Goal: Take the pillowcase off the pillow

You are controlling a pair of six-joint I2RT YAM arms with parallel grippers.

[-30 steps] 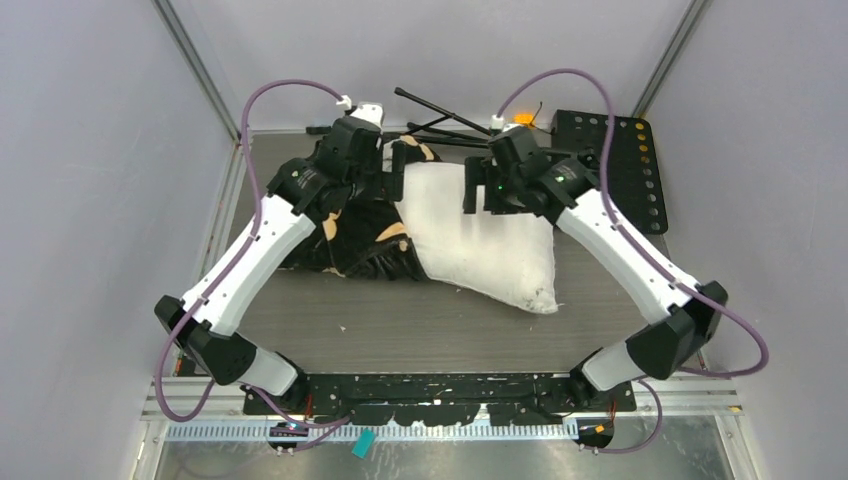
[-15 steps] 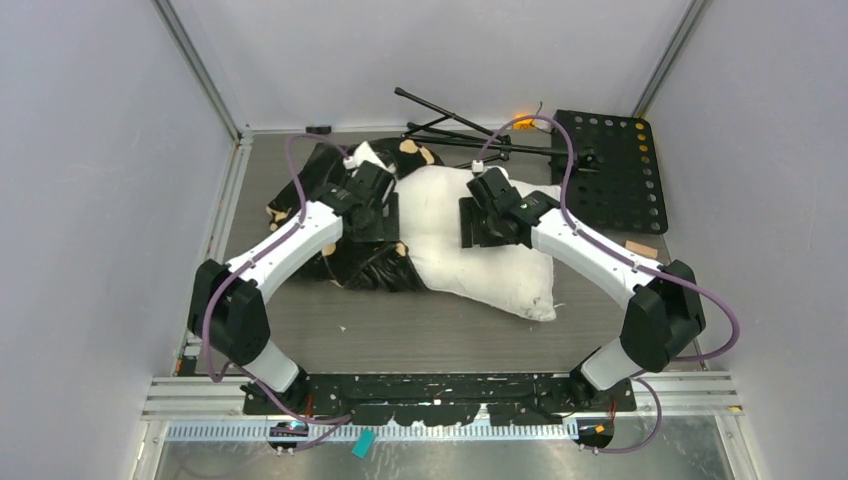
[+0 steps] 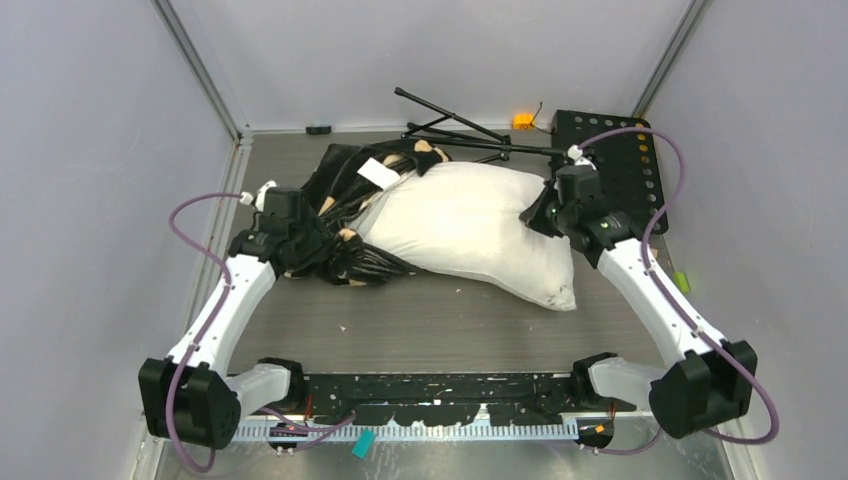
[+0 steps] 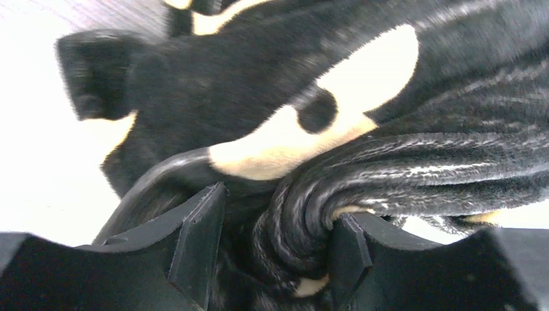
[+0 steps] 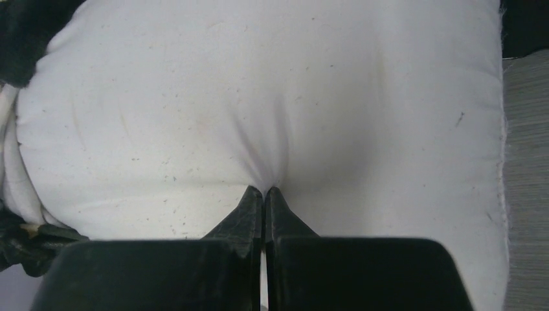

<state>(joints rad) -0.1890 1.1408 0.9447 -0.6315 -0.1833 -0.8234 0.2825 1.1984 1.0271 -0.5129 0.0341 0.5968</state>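
Observation:
The white pillow (image 3: 470, 225) lies mid-table, its left end still inside the black flower-printed pillowcase (image 3: 345, 180). My left gripper (image 3: 322, 250) is at the case's near left side. In the left wrist view its fingers (image 4: 201, 240) press a thick bunch of pillowcase (image 4: 311, 214) folds between them, so this gripper (image 4: 275, 249) is part shut on the cloth. My right gripper (image 3: 533, 215) is at the pillow's right end. In the right wrist view it (image 5: 264, 191) is shut, pinching a pucker of the pillow (image 5: 259, 97) fabric.
A black perforated plate (image 3: 620, 170) lies at the back right, close behind my right wrist. Thin black rods (image 3: 450, 125) and a small orange object (image 3: 522, 121) sit along the back edge. Grey walls enclose the table on three sides.
Both grippers went from open, the left to part shut on the pillowcase, the right to shut on the pillow. The arms pulled apart, left going left and right going right, and more pillow shows.

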